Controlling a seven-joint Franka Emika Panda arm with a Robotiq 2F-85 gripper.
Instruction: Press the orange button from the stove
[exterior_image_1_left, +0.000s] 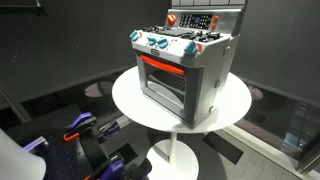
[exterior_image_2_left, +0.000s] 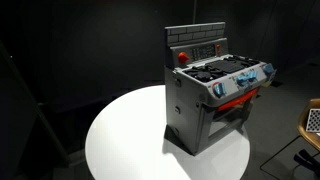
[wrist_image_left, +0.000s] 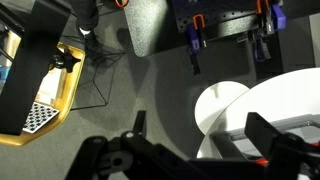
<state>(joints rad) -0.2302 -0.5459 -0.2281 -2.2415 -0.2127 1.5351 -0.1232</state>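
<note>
The silver-grey toy stove (exterior_image_1_left: 186, 66) stands on a round white table (exterior_image_1_left: 135, 100), and it also shows in an exterior view (exterior_image_2_left: 212, 98). It has an orange-red trimmed door, blue knobs and a raised back panel. An orange-red round button (exterior_image_1_left: 171, 19) sits at one end of that panel and shows in both exterior views (exterior_image_2_left: 182, 56). Part of the arm is in one exterior view, at the bottom left. In the wrist view my gripper (wrist_image_left: 200, 128) is open and empty, high above the floor, with the white table top (wrist_image_left: 285, 95) below it at the right.
Blue and orange clamps (exterior_image_1_left: 80, 127) are fixed to a raised black stand beside the table and show at the top of the wrist view (wrist_image_left: 195, 25). A yellow-framed object (wrist_image_left: 55, 95) stands at the wrist view's left. Black curtains surround the scene.
</note>
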